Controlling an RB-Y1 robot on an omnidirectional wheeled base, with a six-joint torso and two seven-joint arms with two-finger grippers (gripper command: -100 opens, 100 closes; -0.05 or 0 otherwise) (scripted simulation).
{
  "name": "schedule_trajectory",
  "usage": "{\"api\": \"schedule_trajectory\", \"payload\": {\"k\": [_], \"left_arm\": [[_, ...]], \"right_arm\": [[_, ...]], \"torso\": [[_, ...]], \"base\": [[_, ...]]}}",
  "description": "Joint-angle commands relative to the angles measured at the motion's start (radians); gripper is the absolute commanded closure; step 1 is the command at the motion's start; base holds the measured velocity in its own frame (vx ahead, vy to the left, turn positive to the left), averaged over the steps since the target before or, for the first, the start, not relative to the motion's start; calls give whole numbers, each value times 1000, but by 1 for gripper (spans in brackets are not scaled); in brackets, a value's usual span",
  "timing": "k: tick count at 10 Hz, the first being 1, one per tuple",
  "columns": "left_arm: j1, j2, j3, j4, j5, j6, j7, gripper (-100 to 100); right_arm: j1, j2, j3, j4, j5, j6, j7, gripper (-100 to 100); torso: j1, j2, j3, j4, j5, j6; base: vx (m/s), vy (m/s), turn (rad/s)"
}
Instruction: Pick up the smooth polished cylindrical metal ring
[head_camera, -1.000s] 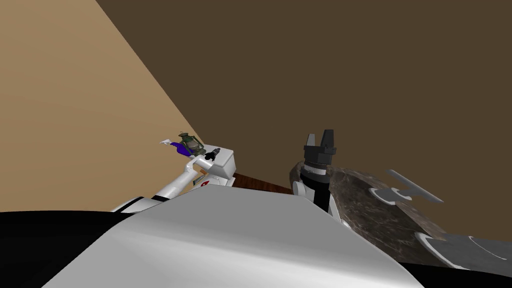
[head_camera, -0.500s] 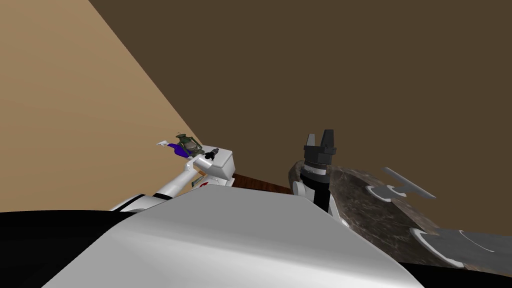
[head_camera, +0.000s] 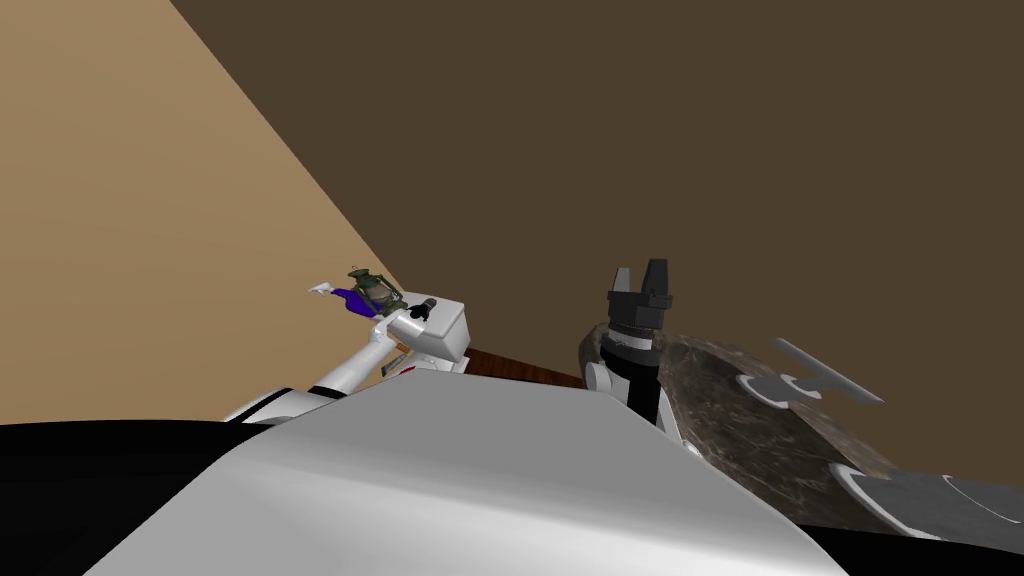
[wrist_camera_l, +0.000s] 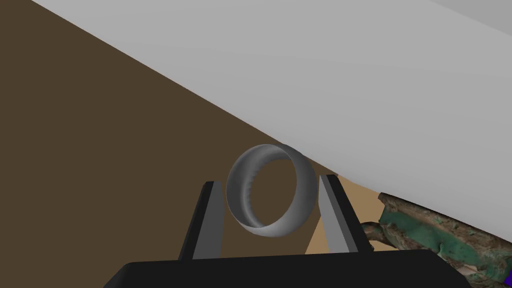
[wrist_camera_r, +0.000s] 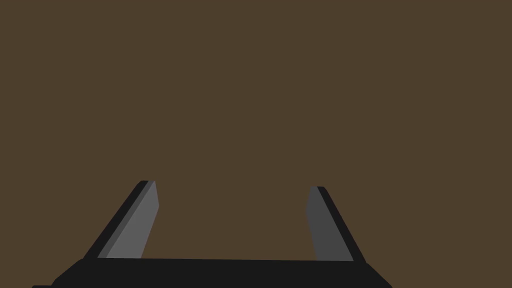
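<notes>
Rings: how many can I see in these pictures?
1. The grey ring is held between the fingers of the left gripper, with a green lantern close by. More may lie out of sight.

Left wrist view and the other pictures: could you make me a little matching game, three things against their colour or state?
Things:
1 ring
2 right hand
3 lantern

States:
A open, nothing between its fingers
B green and weathered
C grey, pressed between the fingers of the left hand

Pairs: 1-C, 2-A, 3-B
</notes>
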Motion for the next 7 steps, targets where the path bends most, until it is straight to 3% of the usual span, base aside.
{"api": "schedule_trajectory", "payload": {"k": [1,2,3,4,6,7], "left_arm": [[0,0,0,0,0,0,0,100],[0,0,0,0,0,0,0,100],[0,0,0,0,0,0,0,0],[4,11,-4,-28,11,22,1,100],[1,12,-5,-26,11,19,1,100],[2,12,-6,-27,12,22,1,0]], "right_arm": [[0,0,0,0,0,0,0,0],[0,0,0,0,0,0,0,0],[0,0,0,0,0,0,0,0],[0,0,0,0,0,0,0,0],[0,0,0,0,0,0,0,0],[0,0,0,0,0,0,0,0]], "torso": [[0,0,0,0,0,0],[0,0,0,0,0,0],[0,0,0,0,0,0],[0,0,0,0,0,0],[-2,5,2,1,0,0],[-1,3,2,1,0,0]], "base": [[0,0,0],[0,0,0],[0,0,0],[-35,-19,29],[-47,-24,11],[-5,-3,2]]}}
